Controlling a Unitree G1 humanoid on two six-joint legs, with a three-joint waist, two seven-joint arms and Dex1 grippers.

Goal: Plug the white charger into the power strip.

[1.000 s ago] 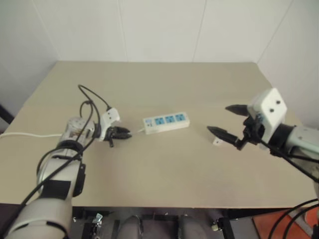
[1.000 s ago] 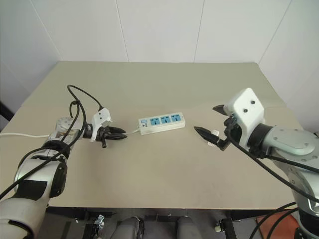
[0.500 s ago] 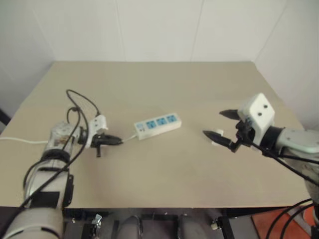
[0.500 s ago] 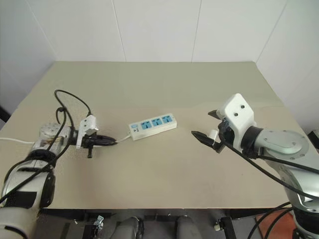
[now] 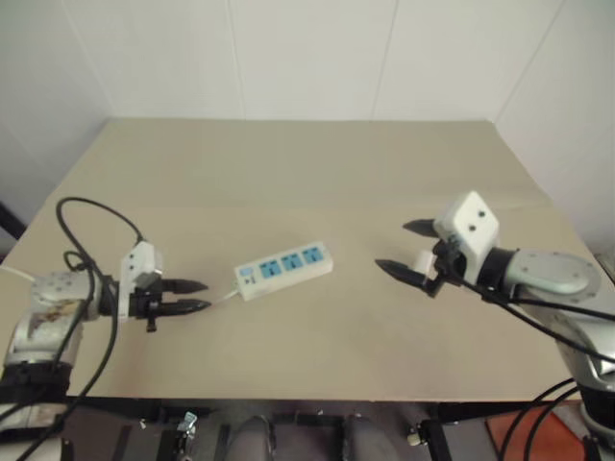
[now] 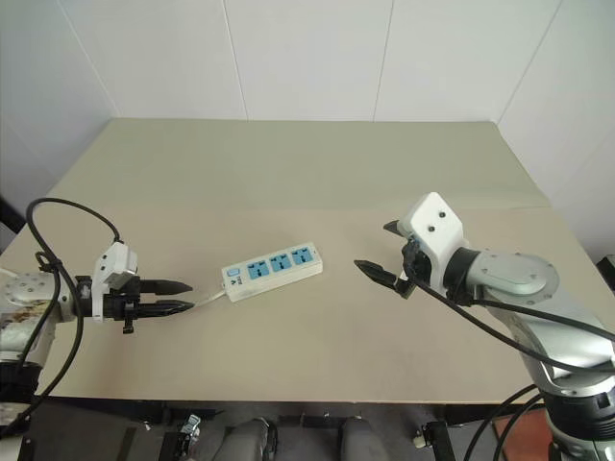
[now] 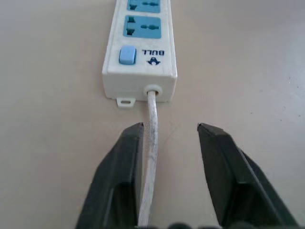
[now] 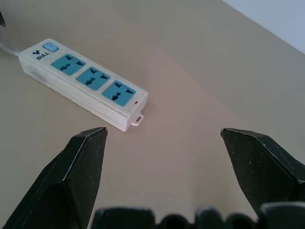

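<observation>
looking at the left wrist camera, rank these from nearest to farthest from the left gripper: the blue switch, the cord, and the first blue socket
1. The cord: runs between the open jaws of the left gripper, lying close beside one of them.
2. The blue switch: on the near end of the power strip, just past where the cord enters.
3. The first blue socket: farther along the strip, beyond the switch.

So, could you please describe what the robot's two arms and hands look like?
Both arms are silver-grey metal tubes with black joint bands and loose black cables looping alongside. The left hand and the right hand each have a boxy white housing carrying two tapered, pointed black fingers. The right housing shows small dark screw holes on its face.
</observation>
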